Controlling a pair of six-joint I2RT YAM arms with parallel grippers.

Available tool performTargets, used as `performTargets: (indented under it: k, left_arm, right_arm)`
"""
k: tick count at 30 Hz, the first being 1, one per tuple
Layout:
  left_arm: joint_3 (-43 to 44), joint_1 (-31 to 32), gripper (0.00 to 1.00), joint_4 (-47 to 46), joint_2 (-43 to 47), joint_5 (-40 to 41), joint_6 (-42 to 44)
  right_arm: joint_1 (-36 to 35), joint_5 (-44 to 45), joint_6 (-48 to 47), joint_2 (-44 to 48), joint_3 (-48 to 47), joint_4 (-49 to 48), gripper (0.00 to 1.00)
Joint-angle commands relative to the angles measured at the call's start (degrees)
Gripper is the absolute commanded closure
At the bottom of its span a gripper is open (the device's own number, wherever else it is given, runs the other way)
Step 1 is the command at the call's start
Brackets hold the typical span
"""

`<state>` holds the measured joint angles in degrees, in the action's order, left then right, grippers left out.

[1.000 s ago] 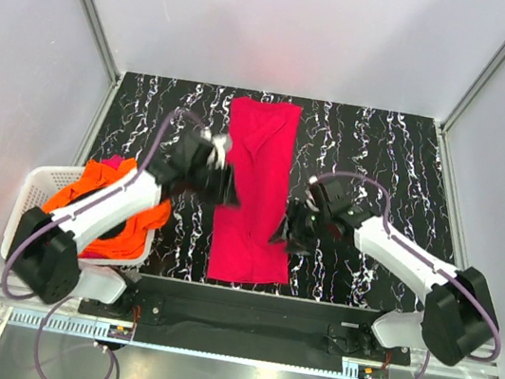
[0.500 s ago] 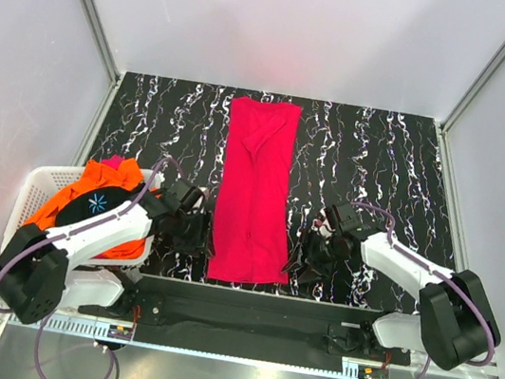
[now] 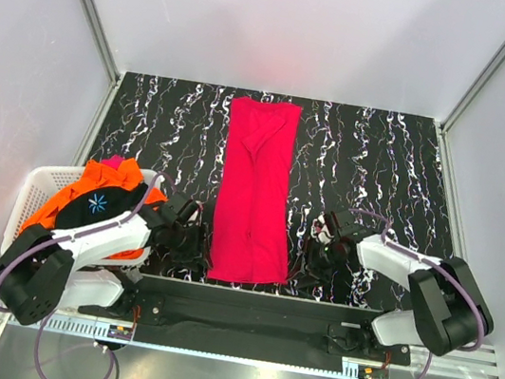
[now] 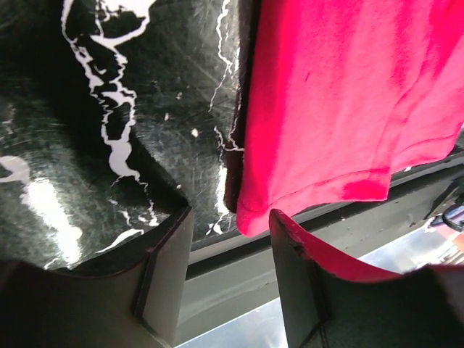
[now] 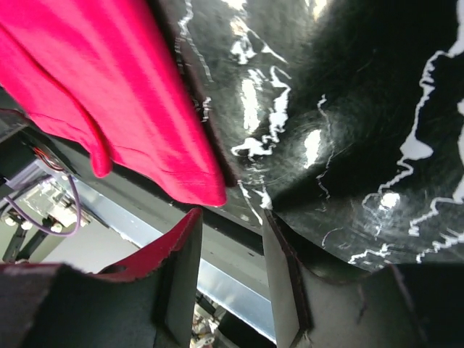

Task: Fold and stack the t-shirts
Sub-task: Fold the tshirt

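Three t-shirts show in the white slatted basket (image 3: 34, 186) at the near left corner: an orange t-shirt (image 3: 105, 178), a black t-shirt on top of it and a sliver of a pink t-shirt (image 3: 118, 162) behind them. Just right of the basket, the left hand (image 3: 194, 246) sits low over the black marbled worktop (image 3: 382, 162). In its wrist view its fingers (image 4: 163, 268) are apart with nothing between them, and the near left corner of the magenta-red t-shirt (image 3: 252, 190) lies just ahead of the gap. That t-shirt is spread flat as a long narrow strip down the middle of the worktop, running from the far edge to the near edge. The hem at its near end reaches the worktop's front lip. On the right, the right hand (image 3: 306, 256) sits low beside the t-shirt's near right corner. Its fingers (image 5: 177, 268) are also spread and grip nothing, and the red corner lies just beyond them.
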<state>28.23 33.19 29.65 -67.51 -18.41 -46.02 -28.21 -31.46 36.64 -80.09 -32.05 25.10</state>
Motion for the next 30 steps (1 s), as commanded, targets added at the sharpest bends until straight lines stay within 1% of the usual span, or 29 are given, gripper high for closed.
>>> performTargets:
  k: [1, 5, 14, 22, 26, 30]
  left_arm:
    - [-1.51, 0.21, 0.48, -3.72, 1.15, -0.92, -1.62]
    - [-2.47, 0.3, 0.49, -5.47, 0.1, -2.15, -1.88]
    - [-3.53, 0.56, 0.52, -5.3, -1.22, -3.03, -2.76]
    - [-3.44, 0.56, 0.54, -5.3, -2.19, -3.12, -2.58]
    - [-3.97, 0.56, 0.56, -4.95, -2.46, -3.03, -2.58]
    - [-4.23, 0.56, 0.56, -4.95, -2.81, -3.91, -2.67]
  right_arm:
    - [0.35, -2.37, -1.84, -1.38, 0.5, -2.86, 0.55]
    - [0.52, -2.55, -2.54, -3.31, -0.82, -3.3, 0.54]
    - [0.43, -3.35, -1.93, -5.86, -0.64, -5.59, 0.54]
    - [0.43, -1.06, -1.14, -5.69, -0.47, -6.29, 0.58]
    - [0.52, -1.23, -1.22, -6.65, -0.64, -6.64, 0.59]
    - [0.43, -2.02, -1.22, -7.35, -0.29, -7.52, 0.6]
